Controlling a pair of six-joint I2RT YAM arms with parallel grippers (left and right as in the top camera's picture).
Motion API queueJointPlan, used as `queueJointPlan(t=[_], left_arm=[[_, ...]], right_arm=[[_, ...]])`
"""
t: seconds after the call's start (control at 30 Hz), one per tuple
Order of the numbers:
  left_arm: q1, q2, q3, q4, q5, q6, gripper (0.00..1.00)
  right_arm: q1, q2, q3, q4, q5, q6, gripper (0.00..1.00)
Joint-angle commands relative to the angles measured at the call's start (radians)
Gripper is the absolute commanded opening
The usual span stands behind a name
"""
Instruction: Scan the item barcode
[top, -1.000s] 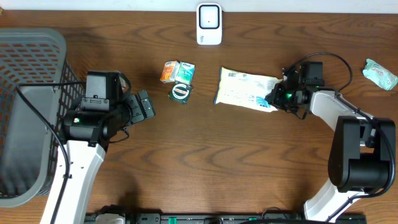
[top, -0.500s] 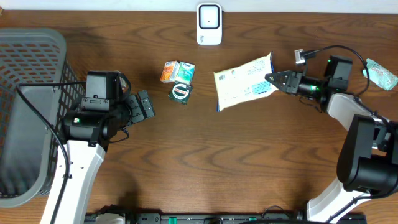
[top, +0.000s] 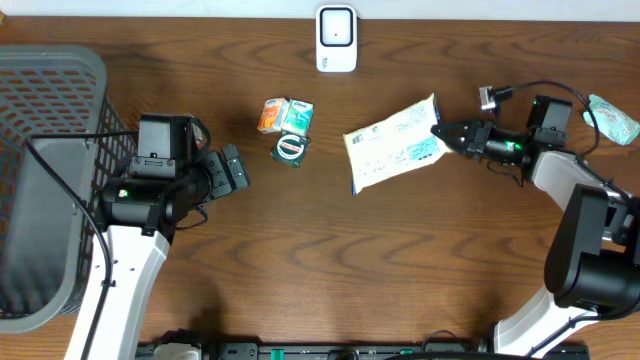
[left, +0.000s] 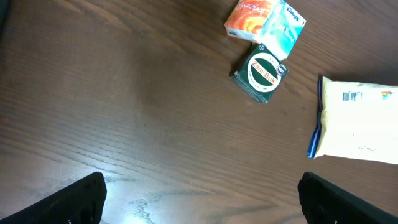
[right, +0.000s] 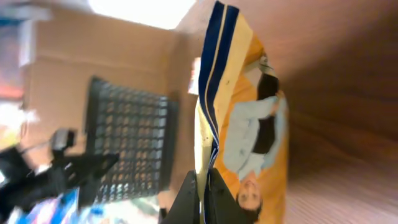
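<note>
Right claw (top: 440, 130) pinches packet (top: 393, 150) edge; thin hold, may slip before scanner (top: 337, 38) beyond claw tips; left claw (top: 235, 172) spread.

This looks to me like a mock shop checkout on a wooden table (top: 330, 270): a white barcode scanner (top: 337, 38) stands at the far edge and a grey mesh basket (top: 50, 150) sits to my left. The goods are small retail ones: tissue packs (top: 286, 115), a green tin (top: 291, 148), a white pack (left: 357, 118) printed with a barcode.
</note>
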Motion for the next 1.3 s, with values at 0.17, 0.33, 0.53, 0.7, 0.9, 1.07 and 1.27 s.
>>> queueJointPlan(t=[0.17,0.33,0.53,0.7,0.9,1.07,1.27], left_arm=[[0.006,0.002,0.009,-0.002,-0.013,0.003,0.98],[0.006,0.002,0.009,-0.002,-0.013,0.003,0.98],[0.006,0.002,0.009,-0.002,-0.013,0.003,0.98],[0.006,0.002,0.009,-0.002,-0.013,0.003,0.98],[0.006,0.002,0.009,-0.002,-0.013,0.003,0.98],[0.006,0.002,0.009,-0.002,-0.013,0.003,0.98],[0.006,0.002,0.009,-0.002,-0.013,0.003,0.98]], right_arm=[[-0.012,0.004,0.004,-0.087,0.202,-0.024,0.01],[-0.049,0.002,0.045,-0.088,0.208,-0.015,0.04],[-0.082,-0.018,0.137,-0.088,0.207,-0.001,0.06],[-0.071,-0.020,0.211,-0.128,0.199,0.006,0.14],[-0.021,-0.020,0.212,-0.384,0.305,0.006,0.42],[0.046,-0.020,0.212,-0.586,0.436,0.006,0.99],[0.152,-0.020,0.212,-0.632,0.485,0.027,0.99]])
